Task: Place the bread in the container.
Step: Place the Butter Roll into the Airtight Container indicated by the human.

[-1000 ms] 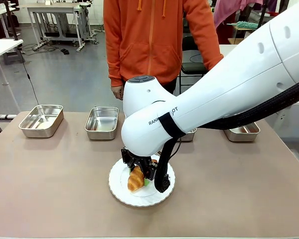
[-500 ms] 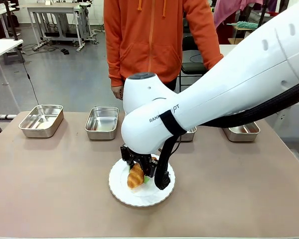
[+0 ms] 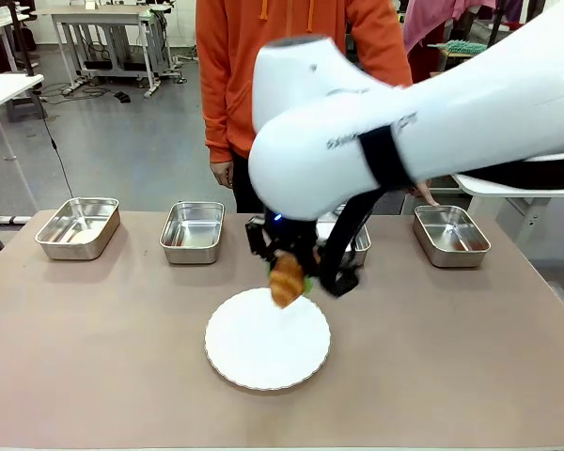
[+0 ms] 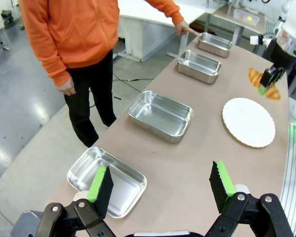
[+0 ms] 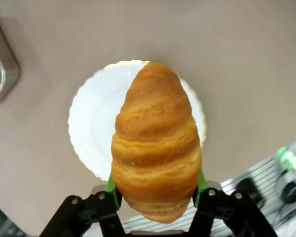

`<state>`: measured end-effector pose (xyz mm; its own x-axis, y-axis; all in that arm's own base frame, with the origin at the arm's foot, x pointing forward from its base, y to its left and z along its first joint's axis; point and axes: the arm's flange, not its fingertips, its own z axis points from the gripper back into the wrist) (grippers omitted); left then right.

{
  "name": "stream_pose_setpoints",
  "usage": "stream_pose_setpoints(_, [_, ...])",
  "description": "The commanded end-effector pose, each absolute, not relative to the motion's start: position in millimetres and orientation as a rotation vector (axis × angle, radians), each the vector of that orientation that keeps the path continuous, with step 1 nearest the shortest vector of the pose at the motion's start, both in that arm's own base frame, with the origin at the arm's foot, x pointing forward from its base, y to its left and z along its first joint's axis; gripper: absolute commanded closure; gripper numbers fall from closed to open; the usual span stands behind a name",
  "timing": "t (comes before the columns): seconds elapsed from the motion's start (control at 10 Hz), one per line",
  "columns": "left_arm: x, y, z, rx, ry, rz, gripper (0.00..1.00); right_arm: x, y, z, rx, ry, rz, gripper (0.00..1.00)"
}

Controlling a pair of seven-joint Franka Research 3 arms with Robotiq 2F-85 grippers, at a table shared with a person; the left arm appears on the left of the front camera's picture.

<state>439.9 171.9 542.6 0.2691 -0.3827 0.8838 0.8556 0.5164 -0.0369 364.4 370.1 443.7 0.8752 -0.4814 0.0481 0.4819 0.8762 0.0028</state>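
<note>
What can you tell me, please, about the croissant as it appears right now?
The croissant is golden-brown and tapered, with ridged, flaky-looking bands across its length. It is whole and off the plate, held in the air above the plate's far edge. The right end effector is shut on it: green pads press its two sides near the wider end, and the narrow tip points away from the wrist. In the front view it hangs roughly upright, slightly blurred. Nothing else touches it.

A: Table (image 3: 94,357) bare left and right of the white plate (image 3: 263,352).
B: Four steel trays (image 3: 192,232) line the far edge; person's hand (image 3: 423,195) over the rightmost tray (image 3: 451,235).
</note>
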Motion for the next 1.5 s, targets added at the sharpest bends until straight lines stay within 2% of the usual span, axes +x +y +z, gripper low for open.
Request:
stream_pose_setpoints(0.0, [438.7, 170.6, 544.2, -0.586, -0.977, -0.911, 0.0, 383.6, 310.9, 468.6, -0.036, -0.072, -0.266, 0.35])
stream_pose_setpoints(0.1, [438.7, 170.6, 544.2, -0.586, -0.977, -0.911, 0.0, 392.6, 281.2, 475.9, -0.062, -0.102, -0.205, 0.35])
stream_pose_setpoints(0.3, [438.7, 170.6, 544.2, -0.586, -0.977, -0.911, 0.0, 412.2, 214.7, 484.5, -0.072, -0.057, -0.087, 0.35])
stream_pose_setpoints(0.5, [438.7, 170.6, 544.2, -0.586, -0.977, -0.911, 0.0, 418.8, 178.0, 474.4, -0.128, -0.052, -0.069, 0.35])
stream_pose_setpoints(1.1, [438.7, 170.6, 544.2, -0.586, -0.977, -0.911, 0.0, 424.3, 178.5, 474.9, -0.093, -0.034, -0.071, 0.35])
stream_pose_setpoints(1.3, [438.7, 170.6, 544.2, -0.586, -0.977, -0.911, 0.0, 464.5, 131.5, 486.4, -0.023, -0.107, -0.117, 0.35])
stream_pose_setpoints(1.4, [438.7, 170.6, 544.2, -0.586, -0.977, -0.911, 0.0, 485.7, 109.4, 484.2, -0.015, -0.094, -0.165, 0.35])
